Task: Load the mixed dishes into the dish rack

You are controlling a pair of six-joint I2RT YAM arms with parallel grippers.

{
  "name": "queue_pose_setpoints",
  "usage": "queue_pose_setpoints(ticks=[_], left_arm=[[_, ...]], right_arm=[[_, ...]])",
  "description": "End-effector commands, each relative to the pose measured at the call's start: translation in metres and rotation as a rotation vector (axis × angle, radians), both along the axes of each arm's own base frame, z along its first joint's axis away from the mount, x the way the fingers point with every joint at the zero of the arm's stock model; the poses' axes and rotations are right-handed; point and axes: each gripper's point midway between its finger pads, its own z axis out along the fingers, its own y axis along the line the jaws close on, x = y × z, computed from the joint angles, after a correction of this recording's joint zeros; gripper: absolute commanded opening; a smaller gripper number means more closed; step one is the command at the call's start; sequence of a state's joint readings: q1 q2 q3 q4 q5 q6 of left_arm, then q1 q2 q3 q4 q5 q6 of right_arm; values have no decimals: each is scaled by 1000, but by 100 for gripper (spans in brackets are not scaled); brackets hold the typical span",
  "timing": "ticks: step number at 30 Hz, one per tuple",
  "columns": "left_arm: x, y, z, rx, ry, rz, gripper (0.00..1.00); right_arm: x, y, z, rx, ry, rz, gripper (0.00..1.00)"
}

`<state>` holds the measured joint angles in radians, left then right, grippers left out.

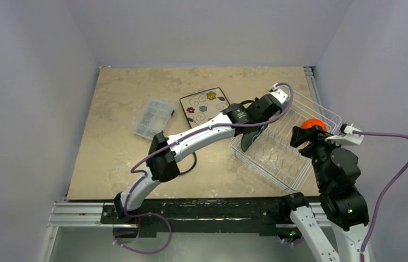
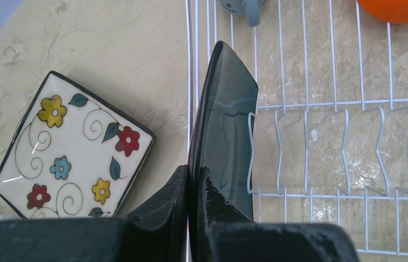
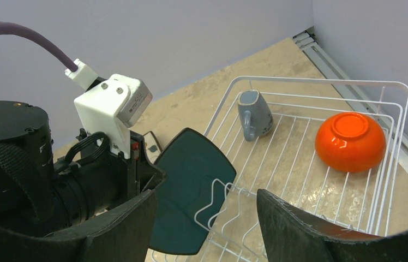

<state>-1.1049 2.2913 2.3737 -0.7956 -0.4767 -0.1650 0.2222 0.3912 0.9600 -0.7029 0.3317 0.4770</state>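
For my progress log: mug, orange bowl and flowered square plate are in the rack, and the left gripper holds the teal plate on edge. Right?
Not quite: the flowered square plate lies on the table outside the dish rack, as the left wrist view shows. Mug and orange bowl are in the rack; the left gripper holds the teal plate on edge.

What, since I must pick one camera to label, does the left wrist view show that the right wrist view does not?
Left wrist only: the patterned plate's whole flowered face, flat beside the rack. Right wrist only: the open right pincer, the orange bowl base-up, the whole mug. Both: teal plate on edge at the rack's tines.
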Motion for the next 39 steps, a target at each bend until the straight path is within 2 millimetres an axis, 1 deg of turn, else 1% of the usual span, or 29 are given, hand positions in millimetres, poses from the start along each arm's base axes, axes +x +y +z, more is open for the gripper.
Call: queue_pose_setpoints(ticks=[1, 7, 11, 16, 18, 23, 26, 27, 29, 30, 32, 34, 36, 39], left_arm=[[11, -6, 36, -140, -36, 30, 0], [16, 0, 26, -160, 25, 48, 1], [16, 2, 23, -180, 61, 44, 20], [15, 5, 25, -191, 78, 33, 36], [16, 7, 28, -193, 76, 33, 41], [14, 11, 45, -209, 71, 16, 52], [9, 18, 63, -215, 63, 0, 61], [7, 24, 70, -215, 62, -4, 64], [3, 35, 87, -230, 57, -15, 78], [1, 41, 96, -236, 53, -18, 83], [-3, 59, 115, -251, 42, -22, 89], [-6, 81, 130, -258, 31, -12, 91], [-11, 105, 139, -267, 24, 8, 91], [-20, 142, 137, -307, 45, 54, 91]], right_arm=[[3, -3, 7, -7, -25, -18, 67], [4, -2, 5, -9, -21, -12, 67], [4, -2, 5, -9, -19, -13, 67], [5, -1, 5, -8, -15, -8, 67], [5, -1, 4, -8, -11, -8, 67], [7, -1, 3, -9, -5, -9, 67], [8, 0, 2, -10, 4, -7, 67], [9, 0, 1, -12, 6, -4, 67], [9, 1, 1, -15, 9, -3, 67], [9, 1, 1, -16, 11, -1, 67], [10, 2, 0, -16, 12, 3, 67], [10, 3, 0, -14, 12, 7, 68], [11, 4, 0, -16, 14, 16, 68], [10, 6, 2, -19, 9, 30, 71]])
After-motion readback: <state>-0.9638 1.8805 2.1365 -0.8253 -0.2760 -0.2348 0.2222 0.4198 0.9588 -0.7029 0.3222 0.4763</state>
